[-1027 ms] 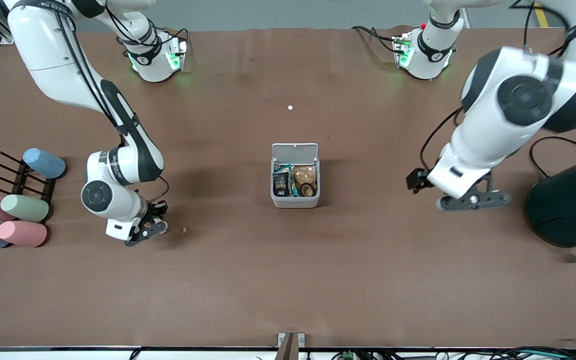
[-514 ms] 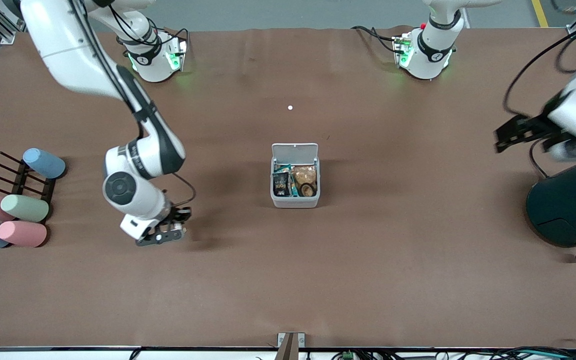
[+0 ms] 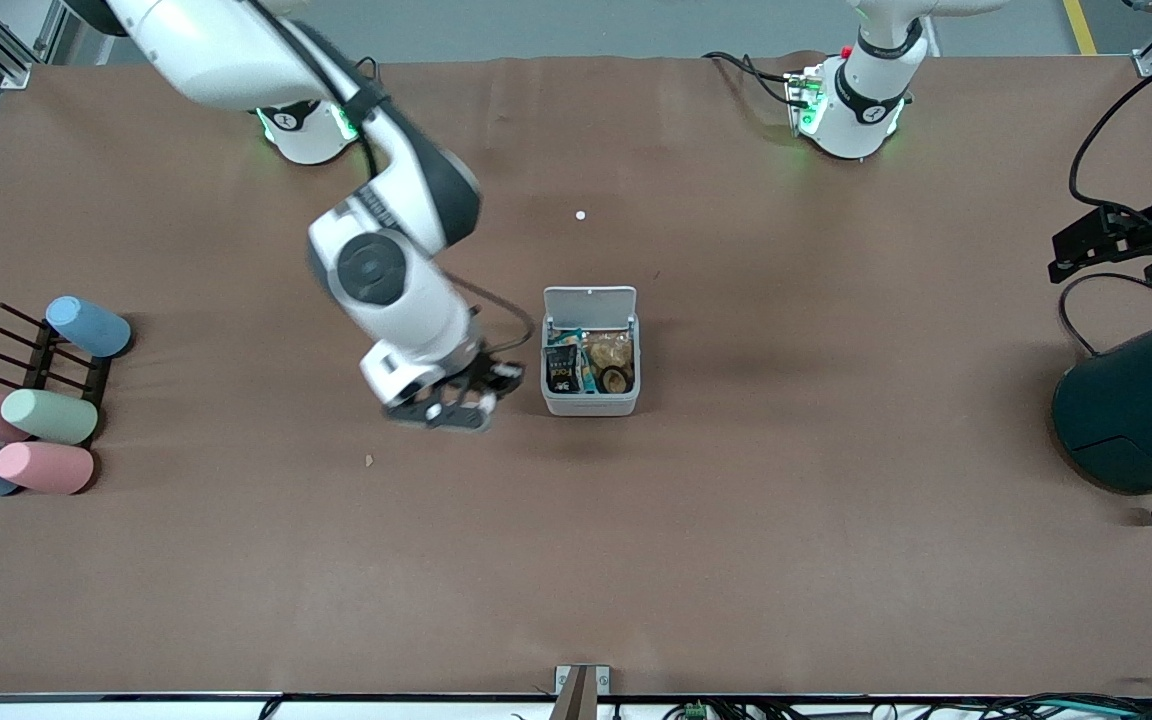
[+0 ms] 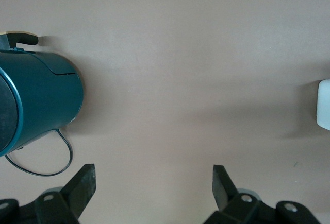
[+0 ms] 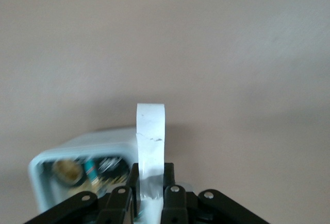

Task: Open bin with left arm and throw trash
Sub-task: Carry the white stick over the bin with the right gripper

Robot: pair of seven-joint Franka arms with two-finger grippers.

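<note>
Cups (image 3: 36, 415) on the rack sat untouched at the right arm's end of the frame. Within the last second the right gripper (image 3: 441, 408) had swung from beside them up to mid-frame, still moving over bare table just beside the bin (image 3: 590, 402). Its fingers were pinched on a white paper strip (image 5: 150, 141), clear in the right wrist view, with the bin (image 5: 77, 149) right under it. The arm was raised, wrist tilted down.

The bin stood at frame centre, lid (image 3: 590, 302) up, packet (image 3: 563, 368) and tape ring (image 3: 616, 380) already inside. So opening looked done, paper probably the last piece, drop likely next.

The left arm had pulled back to the frame's edge above the teal container (image 3: 1136, 410). The left gripper (image 4: 152, 183) was spread wide, holding nothing, waiting.
</note>
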